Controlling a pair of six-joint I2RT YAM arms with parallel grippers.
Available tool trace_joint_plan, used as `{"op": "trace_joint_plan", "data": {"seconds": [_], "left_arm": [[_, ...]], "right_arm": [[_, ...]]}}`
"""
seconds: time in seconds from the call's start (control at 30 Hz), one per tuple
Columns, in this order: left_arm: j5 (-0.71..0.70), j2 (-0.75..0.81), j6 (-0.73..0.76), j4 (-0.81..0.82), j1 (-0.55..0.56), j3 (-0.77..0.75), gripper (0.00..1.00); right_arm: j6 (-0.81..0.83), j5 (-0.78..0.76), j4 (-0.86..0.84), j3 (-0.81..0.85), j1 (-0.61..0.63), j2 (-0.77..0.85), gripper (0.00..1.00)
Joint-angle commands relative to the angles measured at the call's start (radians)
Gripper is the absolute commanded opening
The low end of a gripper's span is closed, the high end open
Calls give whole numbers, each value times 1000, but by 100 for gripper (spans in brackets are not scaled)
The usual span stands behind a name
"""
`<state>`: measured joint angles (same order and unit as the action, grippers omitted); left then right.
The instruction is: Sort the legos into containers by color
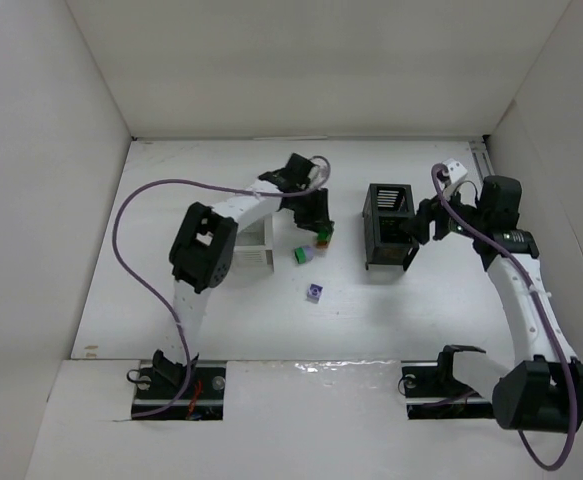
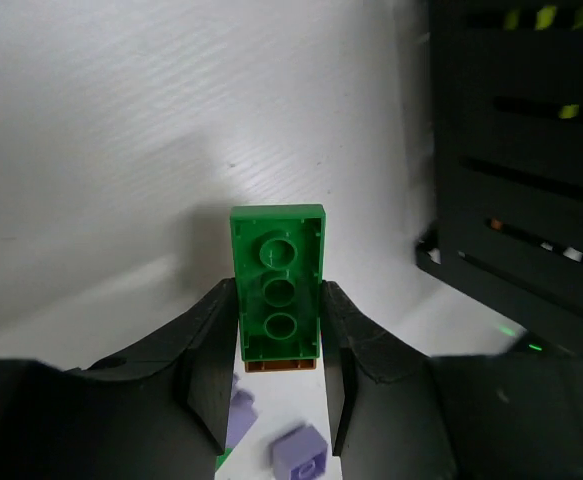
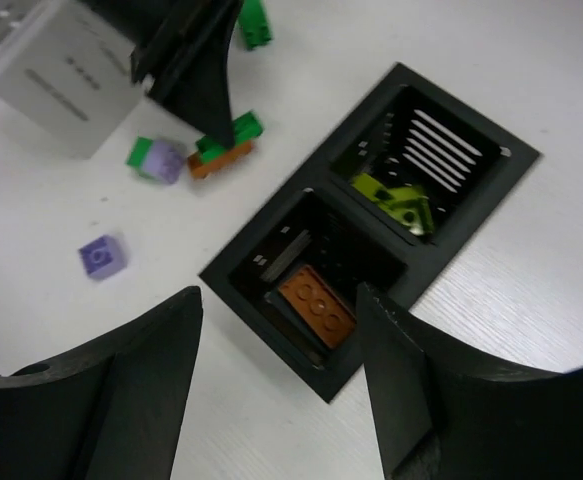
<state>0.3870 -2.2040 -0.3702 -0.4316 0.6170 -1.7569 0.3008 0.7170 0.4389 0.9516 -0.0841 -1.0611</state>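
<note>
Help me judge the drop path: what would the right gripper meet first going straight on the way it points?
Probably the orange brick in the black box, which sits centred under the open right gripper. The distance is unclear.

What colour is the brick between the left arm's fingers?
The brick is green, clearest in the left wrist view.

Black box [image 1: 386, 240], white box [image 3: 61, 85]; green brick [image 2: 277, 290], orange brick [image 3: 316, 303], lavender brick [image 3: 102, 256]
</note>
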Motion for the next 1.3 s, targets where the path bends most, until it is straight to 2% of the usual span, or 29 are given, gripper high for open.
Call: {"op": "trace_joint_plan", "data": {"seconds": [0.0, 0.03, 0.1, 0.13, 0.17, 0.2, 0.3, 0.37, 0.47, 0.57, 0.6, 0.67, 0.73, 0.77, 0.87, 1.0, 1.27], "left_arm": [[445, 153, -163, 301, -169, 100, 0], [584, 164, -202, 439, -209, 132, 0], [705, 177, -313, 644, -241, 175, 0], [748, 187, -516, 778, -253, 251, 0], [785, 196, -633, 1074, -273, 292, 0], [799, 196, -729, 1199, -273, 318, 0], [823, 196, -792, 1295, -261, 293, 0], [823, 210, -852, 1391, -249, 303, 0], [823, 234, -862, 1433, -224, 303, 0], [823, 254, -852, 1421, -204, 280, 0], [823, 254, -852, 1421, -204, 255, 0], [814, 265, -842, 1400, -195, 241, 0], [814, 265, -842, 1400, -185, 241, 0], [814, 265, -842, 1400, -184, 241, 0], [814, 265, -865, 1455, -172, 241, 0], [814, 265, -865, 1446, -152, 215, 0], [814, 238, -834, 1406, -118, 181, 0]], "right_arm": [[18, 231, -36, 53, -2, -68, 67], [18, 254, -10, 67, -2, -91, 67], [18, 341, 18, 105, -2, -137, 66], [18, 376, 32, 117, -2, -192, 66], [27, 416, 52, 128, -2, -223, 66], [27, 509, 63, 151, -11, -256, 66], [27, 664, 104, 205, -11, -400, 66], [27, 682, 115, 255, -11, -453, 66], [76, 682, 164, 337, 12, -494, 67], [95, 749, 216, 412, 12, -543, 69], [119, 768, 243, 435, 12, -554, 74], [182, 820, 364, 505, 21, -573, 77], [312, 851, 496, 547, 21, -582, 79], [331, 860, 512, 561, 46, -582, 81], [322, 860, 512, 570, 78, -582, 83], [313, 880, 512, 561, 102, -605, 88], [219, 892, 462, 659, 132, -694, 90]]}}
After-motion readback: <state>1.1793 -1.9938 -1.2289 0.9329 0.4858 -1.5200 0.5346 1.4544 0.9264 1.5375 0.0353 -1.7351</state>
